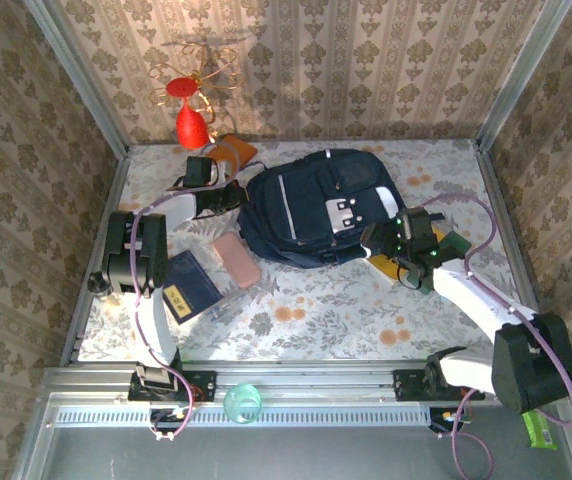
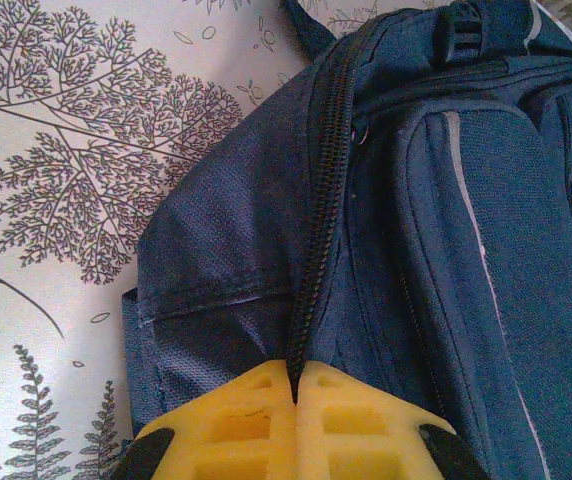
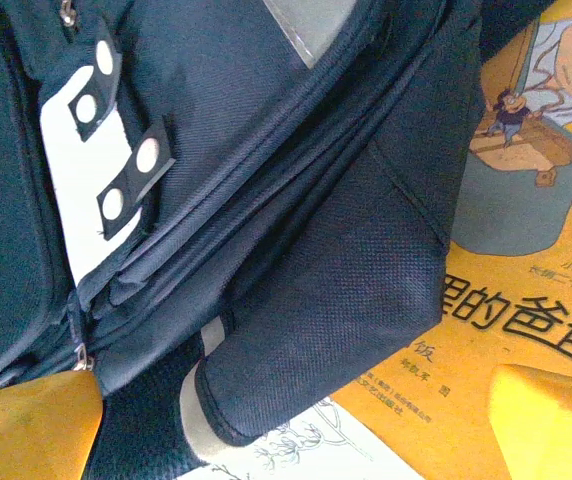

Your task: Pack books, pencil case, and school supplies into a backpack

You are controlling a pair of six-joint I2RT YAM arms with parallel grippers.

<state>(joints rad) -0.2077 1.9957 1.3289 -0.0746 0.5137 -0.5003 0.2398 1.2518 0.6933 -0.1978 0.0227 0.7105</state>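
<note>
Left gripper [image 2: 294,385] closed at the zipper of the large navy-blue fabric backpack [image 1: 316,205], central on the flowered tabletop [image 1: 346,300] (grip on fabric unclear). Right gripper [image 3: 291,410] wide open over the backpack's edge and a thin yellow-covered book [image 3: 526,200].

Backpack [image 1: 311,215]: navy, pale stripes, white patch. Pencil case [image 1: 236,258]: pale pink. Book [image 3: 526,330]: yellow. Table [image 1: 336,300]: white, floral.

1. You can see the backpack [image 2: 446,250] is rough woven cloth, dull and not shiny.
2. Its zipper [image 2: 318,220] looks like dark, bumpy plastic.
3. Its white patch [image 3: 71,200] looks smooth.
4. The yellow book [image 3: 526,310] has a smooth paper cover.
5. Your left gripper [image 2: 294,395] is dull yellow plastic.
6. The table cover [image 2: 66,300] looks smooth and flat.
</note>
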